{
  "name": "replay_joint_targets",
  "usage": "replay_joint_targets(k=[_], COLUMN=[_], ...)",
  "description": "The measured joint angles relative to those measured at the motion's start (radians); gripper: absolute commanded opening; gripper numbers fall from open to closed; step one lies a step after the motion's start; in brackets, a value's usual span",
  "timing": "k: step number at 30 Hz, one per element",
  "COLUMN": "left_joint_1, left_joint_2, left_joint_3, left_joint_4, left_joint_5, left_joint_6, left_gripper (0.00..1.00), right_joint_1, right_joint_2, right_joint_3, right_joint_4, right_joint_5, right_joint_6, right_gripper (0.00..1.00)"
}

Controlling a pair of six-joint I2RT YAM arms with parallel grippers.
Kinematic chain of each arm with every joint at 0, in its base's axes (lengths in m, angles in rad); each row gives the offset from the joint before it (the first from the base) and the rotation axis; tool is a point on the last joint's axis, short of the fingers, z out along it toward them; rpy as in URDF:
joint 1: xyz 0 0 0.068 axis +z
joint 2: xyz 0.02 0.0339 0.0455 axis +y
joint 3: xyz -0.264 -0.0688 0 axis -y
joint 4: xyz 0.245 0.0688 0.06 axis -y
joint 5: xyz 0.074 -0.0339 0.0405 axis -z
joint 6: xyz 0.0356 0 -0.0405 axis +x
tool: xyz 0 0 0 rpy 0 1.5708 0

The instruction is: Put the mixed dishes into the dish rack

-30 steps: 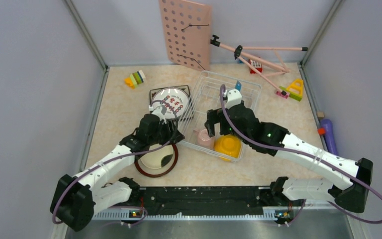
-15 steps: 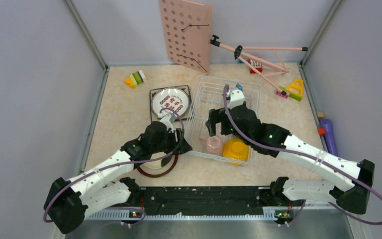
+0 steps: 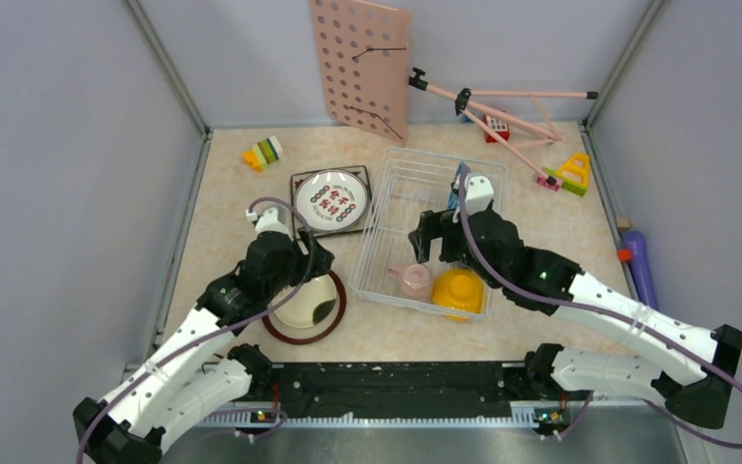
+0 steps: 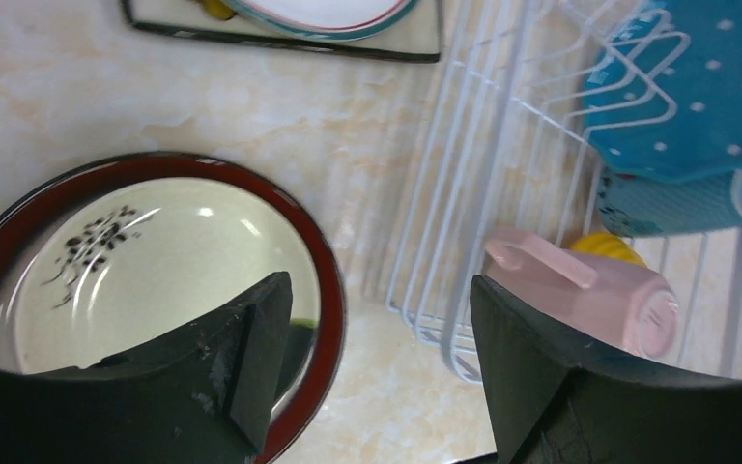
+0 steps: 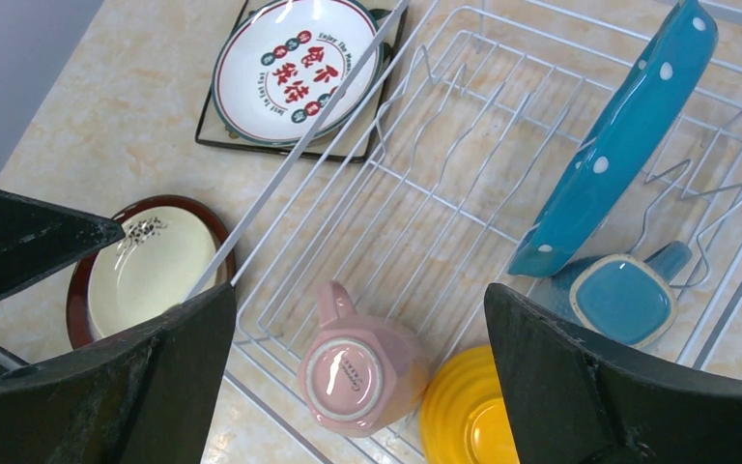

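One pink cup upside down in dish rack, below right pincer.

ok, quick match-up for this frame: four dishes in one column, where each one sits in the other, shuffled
Dishes:
1. pink cup
2. blue polka-dot plate
3. white plate with characters
4. cream plate

Places:
A. nested in the brown-rimmed plate, outside the dish rack
B. upside down in the dish rack, next to the yellow bowl
C. on top of the square floral plate
D. propped on edge in the dish rack

Pairs: 1-B, 2-D, 3-C, 4-A
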Motion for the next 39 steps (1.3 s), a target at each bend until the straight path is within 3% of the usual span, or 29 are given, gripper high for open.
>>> replay_joint_targets(k=[14, 17, 20, 27, 33, 39], left_joint_1=[0.035, 0.054, 0.148, 0.418, 0.447, 0.456], left_joint_2=[-0.071, -0.098, -0.077, 0.177, 0.391, 0.506], left_joint_3=[-0.079, -0.121, -0.164, -0.172, -0.099, 0.003], left_joint_4=[-0.347, -0.273, -0.135, 0.158, 0.295, 0.375], left_joint_5=[-0.329, -0.308, -0.174, 0.064, 0.136, 0.147], left_joint_6=[-0.360, -0.306, -0.226, -0.121, -0.099, -0.095], left_gripper=[0.70, 0.70, 0.69, 0.58, 0.54, 0.53], right_joint_1=[-0.036, -0.045, -0.050, -0.056, -0.064, -0.071], right_joint_2=[-0.057, -0.058, -0.058, -0.058, -0.057, -0.048], right_joint_3=[-0.091, -0.091, -0.091, -0.091, -0.090, -0.090], right_joint_4=[0.032, 0.050, 0.053, 0.051, 0.051, 0.060], right_joint_5=[-0.013, -0.027, -0.045, -0.069, -0.076, -0.085], right_joint_6=[-0.015, -0.018, -0.025, -0.042, -0.050, -0.050], right_gripper=[0.97, 0.97, 0.96, 0.97, 0.96, 0.96])
